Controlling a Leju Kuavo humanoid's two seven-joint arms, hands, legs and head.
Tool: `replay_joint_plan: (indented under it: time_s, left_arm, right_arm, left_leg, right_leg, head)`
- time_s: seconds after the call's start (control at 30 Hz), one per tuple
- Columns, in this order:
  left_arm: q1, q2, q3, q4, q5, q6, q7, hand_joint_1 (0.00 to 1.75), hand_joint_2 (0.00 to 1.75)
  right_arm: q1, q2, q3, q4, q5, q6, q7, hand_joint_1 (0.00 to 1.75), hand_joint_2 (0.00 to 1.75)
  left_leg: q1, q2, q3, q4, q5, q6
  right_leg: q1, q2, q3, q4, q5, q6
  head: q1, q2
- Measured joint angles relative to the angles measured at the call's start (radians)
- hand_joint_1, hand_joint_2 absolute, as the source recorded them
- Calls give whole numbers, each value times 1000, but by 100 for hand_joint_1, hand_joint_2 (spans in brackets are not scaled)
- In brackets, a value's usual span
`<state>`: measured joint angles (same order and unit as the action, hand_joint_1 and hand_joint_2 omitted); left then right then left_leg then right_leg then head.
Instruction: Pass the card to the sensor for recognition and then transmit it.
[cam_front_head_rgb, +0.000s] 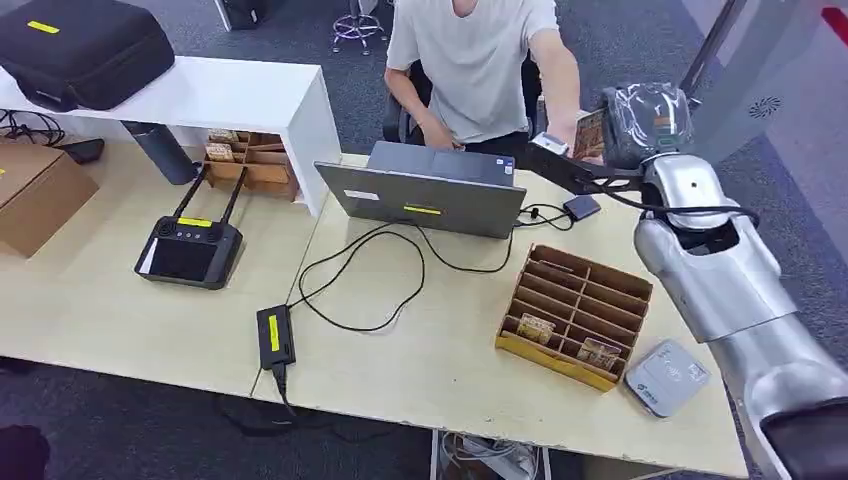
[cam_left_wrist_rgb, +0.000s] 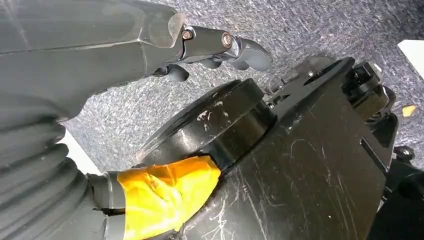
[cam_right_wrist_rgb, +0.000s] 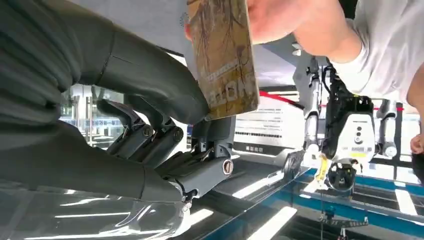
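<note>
My right hand (cam_front_head_rgb: 568, 168) is raised over the table's far right edge, toward a person in a white shirt (cam_front_head_rgb: 480, 60). It pinches the lower end of a brown patterned card (cam_front_head_rgb: 590, 134) between thumb and fingers. In the right wrist view the card (cam_right_wrist_rgb: 223, 55) stands up from my right hand (cam_right_wrist_rgb: 170, 130), and the person's hand (cam_right_wrist_rgb: 280, 17) grips its other end. The grey-white card sensor (cam_front_head_rgb: 667, 377) lies at the near right of the table, well below my hand. My left hand (cam_left_wrist_rgb: 220, 45) hangs down over the carpet, fingers stretched, holding nothing.
A wooden slotted card box (cam_front_head_rgb: 575, 315) with a few cards sits beside the sensor. An open laptop (cam_front_head_rgb: 430, 195), black cables (cam_front_head_rgb: 370, 270), a power brick (cam_front_head_rgb: 274, 336) and a black controller (cam_front_head_rgb: 190, 248) lie on the table (cam_front_head_rgb: 120, 320). A white shelf (cam_front_head_rgb: 240, 95) stands at the far left.
</note>
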<state>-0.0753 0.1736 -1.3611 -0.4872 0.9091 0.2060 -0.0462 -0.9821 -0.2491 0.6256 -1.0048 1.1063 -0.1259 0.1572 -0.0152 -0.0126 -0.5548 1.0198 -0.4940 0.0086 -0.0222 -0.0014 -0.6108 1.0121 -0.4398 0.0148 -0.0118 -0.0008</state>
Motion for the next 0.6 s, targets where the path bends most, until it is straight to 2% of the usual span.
replay_joint_plan:
  time_s: [0.07, 0.1, 0.33, 0.5, 0.6]
  left_arm:
    - [0, -2, 2, 6, -3, -5, -2, 0, 175]
    - [0, -3, 3, 8, -4, -6, -2, 0, 175]
    - [-1, -9, 19, 30, -5, -43, -3, 0, 175]
    - [-1, -9, 20, 31, -5, -44, -5, 0, 175]
    - [-1, -24, 40, 58, -5, -46, -17, 0, 175]
  right_arm:
    - [-1, 2, 3, 10, -3, -3, 0, 173, 175]
    - [-1, 3, 4, 14, -3, -3, 0, 0, 175]
    - [-10, 11, 11, 37, -10, -2, 0, 0, 175]
    - [-10, 11, 11, 38, -10, -2, 0, 0, 175]
    - [-14, 15, 13, 50, -14, -7, -3, 0, 175]
  left_leg:
    - [0, 0, 0, 0, 0, 0]
    - [0, 0, 0, 0, 0, 0]
    - [0, 0, 0, 0, 0, 0]
    - [0, 0, 0, 0, 0, 0]
    - [0, 1, 0, 0, 0, 0]
  right_leg:
    - [0, 0, 0, 0, 0, 0]
    - [0, 0, 0, 0, 0, 0]
    - [0, 0, 0, 0, 0, 0]
    - [0, 0, 0, 0, 0, 0]
    - [0, 0, 0, 0, 0, 0]
  head:
    - [0, 0]
    - [0, 0]
    - [0, 0]
    - [0, 0]
    - [0, 0]
